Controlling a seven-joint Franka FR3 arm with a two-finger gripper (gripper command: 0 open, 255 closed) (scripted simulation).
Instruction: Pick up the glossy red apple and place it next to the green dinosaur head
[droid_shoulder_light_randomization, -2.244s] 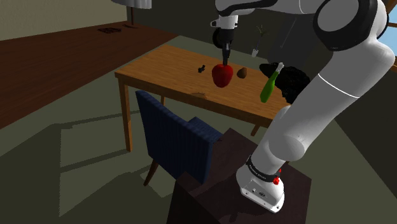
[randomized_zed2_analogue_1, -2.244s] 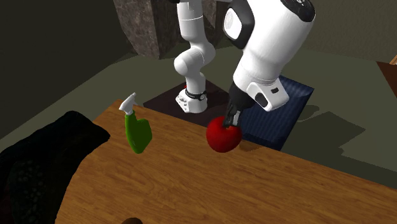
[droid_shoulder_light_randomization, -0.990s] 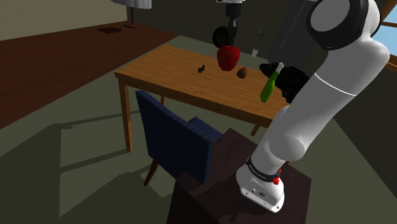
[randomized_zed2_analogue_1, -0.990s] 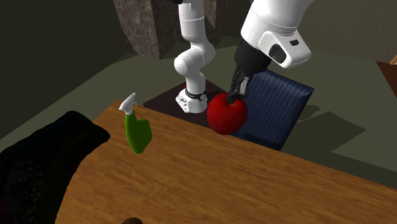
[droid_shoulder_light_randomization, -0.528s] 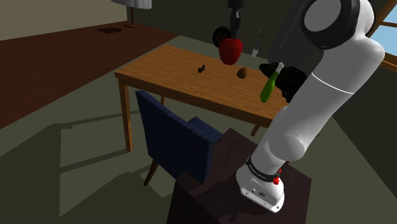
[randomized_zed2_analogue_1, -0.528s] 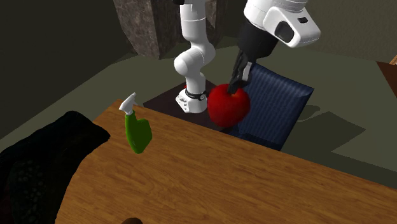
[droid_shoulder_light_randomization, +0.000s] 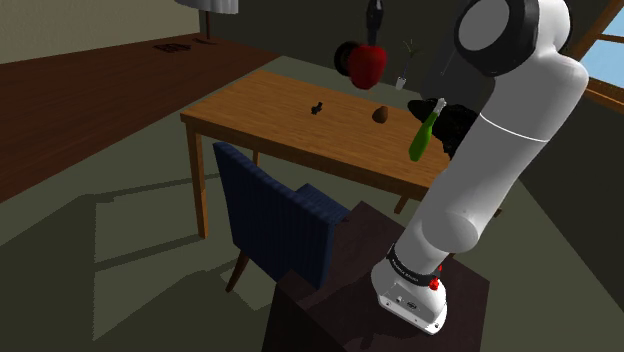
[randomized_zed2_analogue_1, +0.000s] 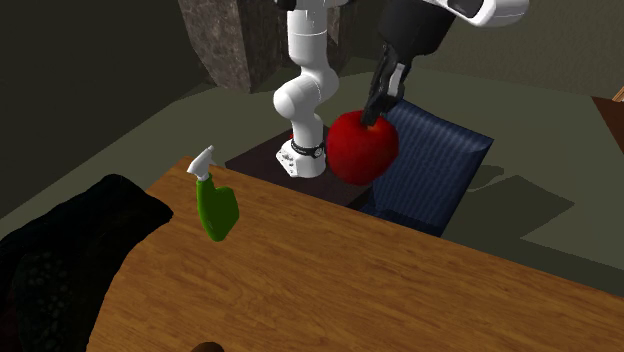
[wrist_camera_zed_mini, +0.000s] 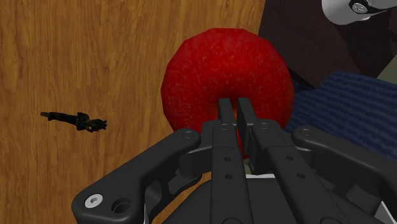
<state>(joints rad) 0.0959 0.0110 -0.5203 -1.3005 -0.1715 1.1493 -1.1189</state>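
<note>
Jaws are seen in the shoulder view closed from above on the top of a glossy red apple (droid_shoulder_light_randomization: 367, 64), which is hung directly under them, clear of the wooden table (droid_shoulder_light_randomization: 270, 105). Well below the jaws, a small brown thing (droid_shoulder_light_randomization: 381, 115) and a small black thing (droid_shoulder_light_randomization: 317, 107) are laid apart on the table. A green bottle-shaped thing (droid_shoulder_light_randomization: 424, 133) with a white tip is set leaning, further from the jaws, just beside a black mass (droid_shoulder_light_randomization: 462, 125). A blue chair (droid_shoulder_light_randomization: 280, 215) is placed between the table and the dark stand (droid_shoulder_light_randomization: 330, 310).

In the second exterior view the apple (randomized_zed2_analogue_1: 362, 147) is held beneath the jaws, above the table's (randomized_zed2_analogue_1: 330, 290) edge and in front of the chair (randomized_zed2_analogue_1: 430, 170). The green bottle-shaped thing (randomized_zed2_analogue_1: 216, 205) is found well apart from the jaws, near the black mass (randomized_zed2_analogue_1: 60, 250).

In the wrist view the jaws are shown drawn close together, pinched on the apple's (wrist_camera_zed_mini: 227, 79) top. Beyond the apple the table (wrist_camera_zed_mini: 95, 51) is seen, with the small black thing (wrist_camera_zed_mini: 76, 119) to one side of the jaws and the chair (wrist_camera_zed_mini: 347, 108) to the other.
</note>
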